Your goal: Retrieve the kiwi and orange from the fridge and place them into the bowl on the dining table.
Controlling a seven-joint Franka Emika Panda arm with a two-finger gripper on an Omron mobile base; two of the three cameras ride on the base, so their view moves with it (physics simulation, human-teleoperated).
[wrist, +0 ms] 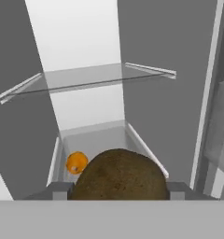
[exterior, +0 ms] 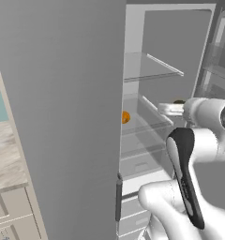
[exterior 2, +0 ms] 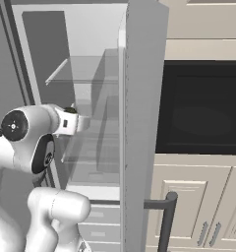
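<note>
- The fridge (exterior: 63, 117) stands open: grey door panels at either side, white interior, a glass shelf (wrist: 86, 79) high up, and a lower shelf with white side rails.
- To the right of the fridge in the right base view, a dark built-in oven (exterior 2: 203, 108) sits among cream cabinets (exterior 2: 198, 202) with grey handles.
- In the left base view, a marble-patterned countertop (exterior: 4, 154) shows at the far left, beyond the door.
- No brand, label or legible writing is visible on any surface.
- The gripper (wrist: 118, 189) reaches into the fridge at mid height, level with the lower shelf.
- The kiwi (wrist: 121, 175) sits between the fingers; the jaws are narrowed around it and grip it.
- The orange (wrist: 77, 163) rests on the lower shelf, near the left rail in the hand view, behind and apart from the kiwi.
</note>
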